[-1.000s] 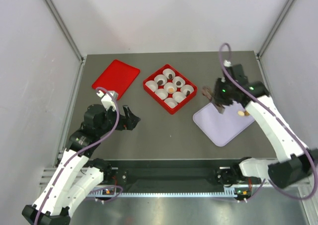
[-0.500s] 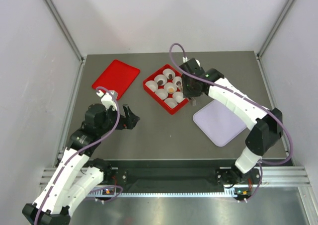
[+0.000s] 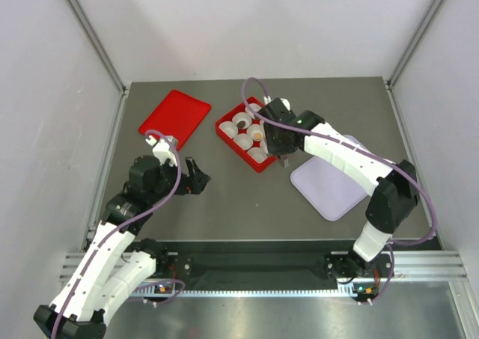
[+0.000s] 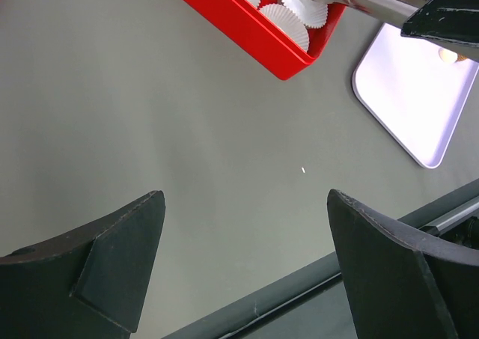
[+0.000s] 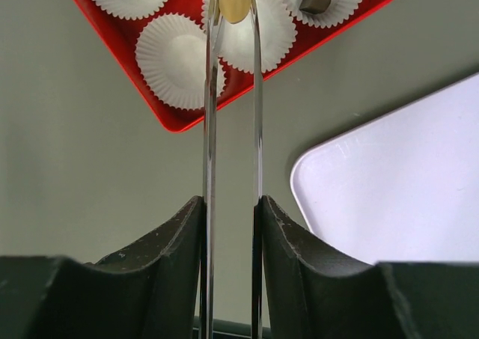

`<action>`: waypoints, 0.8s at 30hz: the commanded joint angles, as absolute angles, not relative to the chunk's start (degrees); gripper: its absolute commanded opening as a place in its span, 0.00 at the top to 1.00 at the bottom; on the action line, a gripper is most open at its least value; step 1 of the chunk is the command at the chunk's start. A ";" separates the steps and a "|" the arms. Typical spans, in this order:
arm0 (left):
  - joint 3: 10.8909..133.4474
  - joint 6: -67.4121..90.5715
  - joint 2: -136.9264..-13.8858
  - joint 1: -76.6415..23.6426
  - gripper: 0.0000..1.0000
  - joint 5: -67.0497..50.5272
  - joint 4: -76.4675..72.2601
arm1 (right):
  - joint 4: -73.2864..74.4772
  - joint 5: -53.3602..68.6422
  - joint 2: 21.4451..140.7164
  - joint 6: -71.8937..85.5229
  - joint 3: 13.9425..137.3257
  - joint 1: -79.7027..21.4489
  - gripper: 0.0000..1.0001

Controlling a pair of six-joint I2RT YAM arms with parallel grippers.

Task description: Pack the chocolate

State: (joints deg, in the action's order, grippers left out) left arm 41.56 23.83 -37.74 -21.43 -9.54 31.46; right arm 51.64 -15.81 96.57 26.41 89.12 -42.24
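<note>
Now the right fingers (image 5: 176, 249) press tweezers (image 5: 209, 129) shut on a tan chocolate (image 5: 235, 1), held over a cup (image 5: 247, 36) in the tray (image 5: 176, 118) by the surface's (image 3: 247, 197) far edge. Lower it centred into that cup before easing off; the left fingers (image 4: 112, 257) hang spread, empty, toward the near-left corner.

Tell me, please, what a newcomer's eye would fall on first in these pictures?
The red box of white paper cups mid-table draws the eye, with the right gripper pinching metal tongs that hold a tan chocolate over one cup. The left gripper hangs open to its left.
</note>
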 commanded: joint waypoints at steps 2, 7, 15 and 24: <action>41.84 23.64 -37.09 -21.53 0.06 -9.05 29.88 | 51.06 -20.47 96.77 28.30 90.00 -43.77 0.65; 41.84 23.64 -37.09 -21.62 0.06 -9.14 29.97 | 52.21 -21.53 97.47 28.30 90.88 -44.65 0.60; 41.84 23.64 -37.09 -21.53 0.06 -9.14 29.97 | 54.13 -23.90 97.38 27.16 95.44 -45.26 0.60; 41.92 23.64 -36.91 -21.62 0.06 -9.14 29.97 | 64.85 -36.20 89.75 28.39 100.56 -43.69 0.59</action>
